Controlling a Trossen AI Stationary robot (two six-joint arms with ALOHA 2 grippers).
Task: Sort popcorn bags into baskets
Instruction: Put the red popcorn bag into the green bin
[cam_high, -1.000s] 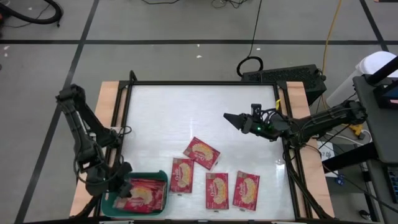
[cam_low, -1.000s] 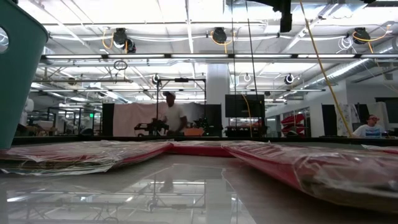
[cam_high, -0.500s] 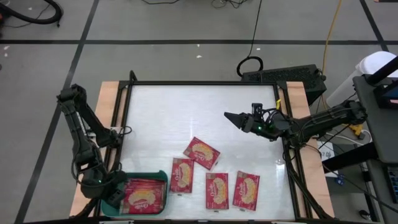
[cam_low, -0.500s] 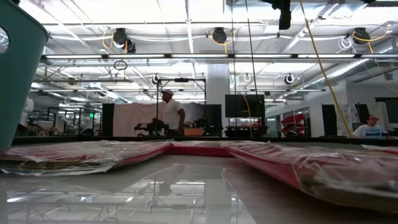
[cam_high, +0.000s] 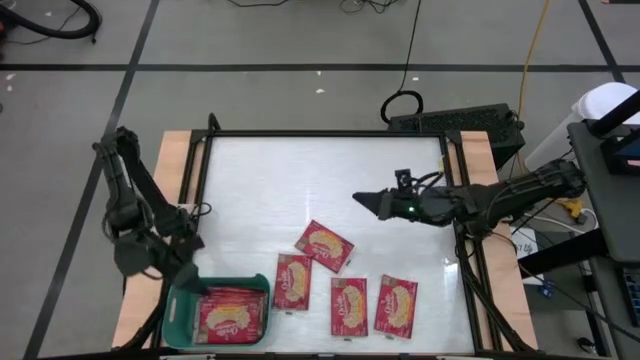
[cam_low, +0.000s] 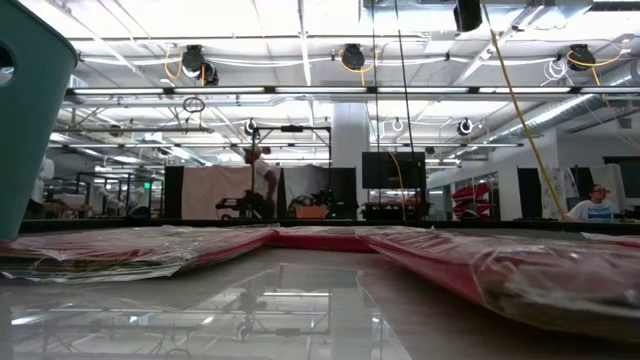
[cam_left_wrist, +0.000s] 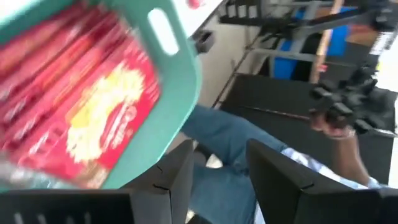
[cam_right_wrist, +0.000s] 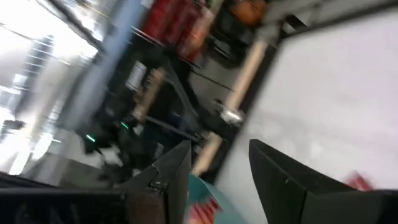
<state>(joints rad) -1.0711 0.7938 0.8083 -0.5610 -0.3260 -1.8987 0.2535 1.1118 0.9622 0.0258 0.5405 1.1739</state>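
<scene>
The teal basket (cam_high: 182, 312) stands at the table's near left corner with red popcorn packets (cam_high: 230, 315) lying flat in it; it also shows in the left wrist view (cam_left_wrist: 180, 68). Several more red packets lie flat on the table: one (cam_high: 325, 246), one (cam_high: 293, 280), one (cam_high: 348, 305), one (cam_high: 396, 305). My left gripper (cam_high: 186, 270) (cam_left_wrist: 217, 155) is open and empty, raised just beyond the basket's far left corner. My right gripper (cam_high: 360, 200) (cam_right_wrist: 217, 152) is open and empty above the table's middle right, pointing left.
The table's far half (cam_high: 300, 170) is bare white. A dark frame (cam_high: 200, 180) runs along its edges. In the left wrist view a person in jeans (cam_left_wrist: 230, 149) sits beyond the table's near left edge. The low view shows packets (cam_low: 480, 265) close in front.
My left gripper has risen from the basket's left end and gone toward the table's far edge, coming clear of the basket. My right gripper has gone a little toward the table's left and near edge. The packets on the table have not moved.
</scene>
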